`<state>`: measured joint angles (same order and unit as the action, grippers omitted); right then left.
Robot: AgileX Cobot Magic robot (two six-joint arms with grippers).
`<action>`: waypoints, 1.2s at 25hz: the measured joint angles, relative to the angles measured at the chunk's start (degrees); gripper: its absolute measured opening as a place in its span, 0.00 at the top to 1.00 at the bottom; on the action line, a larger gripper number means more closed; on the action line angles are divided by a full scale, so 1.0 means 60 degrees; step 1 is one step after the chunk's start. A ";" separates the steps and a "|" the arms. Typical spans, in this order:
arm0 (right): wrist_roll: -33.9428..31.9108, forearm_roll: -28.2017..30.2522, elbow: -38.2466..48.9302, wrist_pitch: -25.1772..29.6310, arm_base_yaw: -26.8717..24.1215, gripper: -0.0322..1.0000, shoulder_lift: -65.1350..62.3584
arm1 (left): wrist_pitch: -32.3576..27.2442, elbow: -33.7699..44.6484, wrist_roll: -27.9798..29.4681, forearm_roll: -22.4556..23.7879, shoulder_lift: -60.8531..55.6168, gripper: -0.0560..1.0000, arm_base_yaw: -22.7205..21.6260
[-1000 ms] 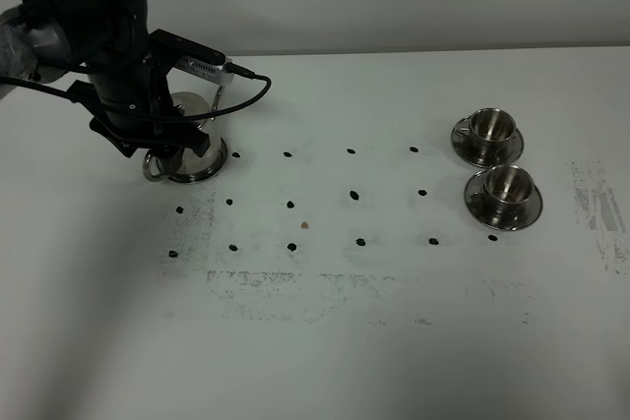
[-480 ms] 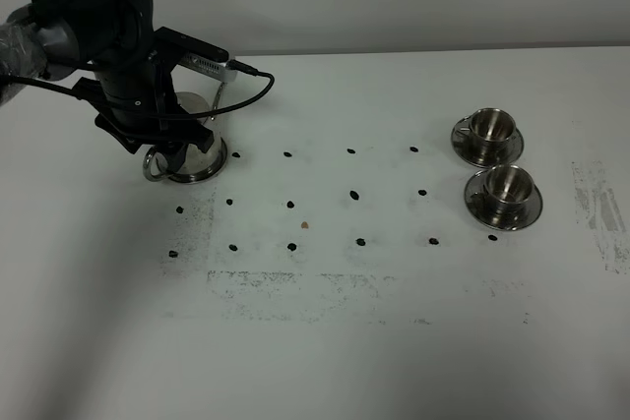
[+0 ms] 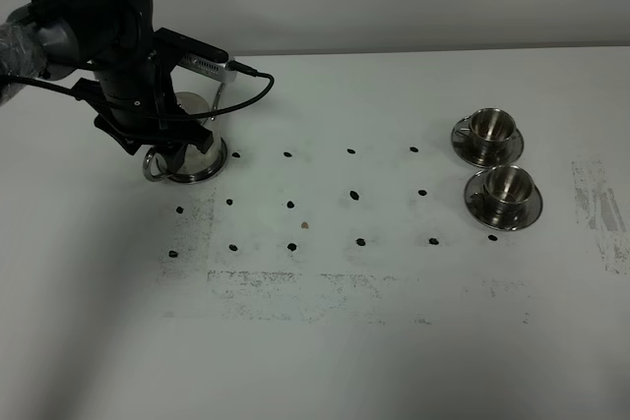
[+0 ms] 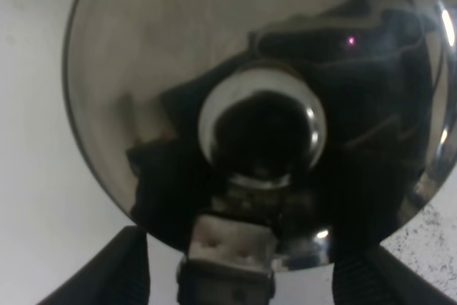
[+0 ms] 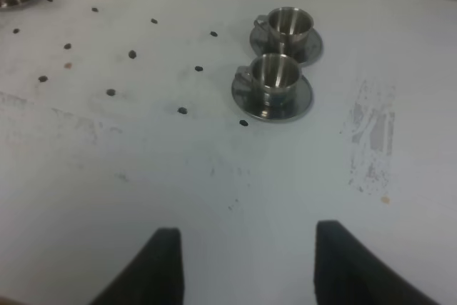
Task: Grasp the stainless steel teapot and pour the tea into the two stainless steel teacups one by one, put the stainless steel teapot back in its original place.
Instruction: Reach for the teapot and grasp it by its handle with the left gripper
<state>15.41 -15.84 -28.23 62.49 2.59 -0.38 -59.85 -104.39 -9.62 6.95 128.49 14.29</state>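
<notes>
Both fingers (image 4: pixel 128 273) of the left gripper (image 4: pixel 246 258) stand wide with the teapot (image 4: pixel 143 69) right beneath; close squarely on its handle (image 3: pixel 151 166), then lift level to avoid spilling.

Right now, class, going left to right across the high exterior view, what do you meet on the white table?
Shiny silver stainless steel teapot → tiny reddish speck → central black dot of the marked grid → pair of small shiny steel teacups on round saucers → scuffed grey patch.
</notes>
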 joint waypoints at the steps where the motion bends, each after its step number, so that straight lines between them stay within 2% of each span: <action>1: 0.0000 0.0000 0.0000 0.0000 0.0000 0.58 0.0000 | 0.0000 0.0000 0.0000 0.0000 0.0000 0.44 0.0000; 7: 0.0000 0.0000 0.0000 0.0000 0.0000 0.58 0.0000 | -0.0012 0.0000 0.0017 0.0000 0.0000 0.52 0.0000; 16: 0.0000 -0.0003 0.0000 0.0000 0.0000 0.58 0.0000 | -0.0080 0.0000 0.0240 0.0000 0.0000 0.77 0.0000; 30: 0.0000 -0.0003 0.0000 0.0000 0.0000 0.58 0.0000 | -0.0401 -0.0013 0.0252 0.0000 -0.0189 0.78 0.0000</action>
<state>15.41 -15.87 -28.23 62.49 2.59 -0.38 -62.26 -104.47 -8.10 6.95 127.36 14.29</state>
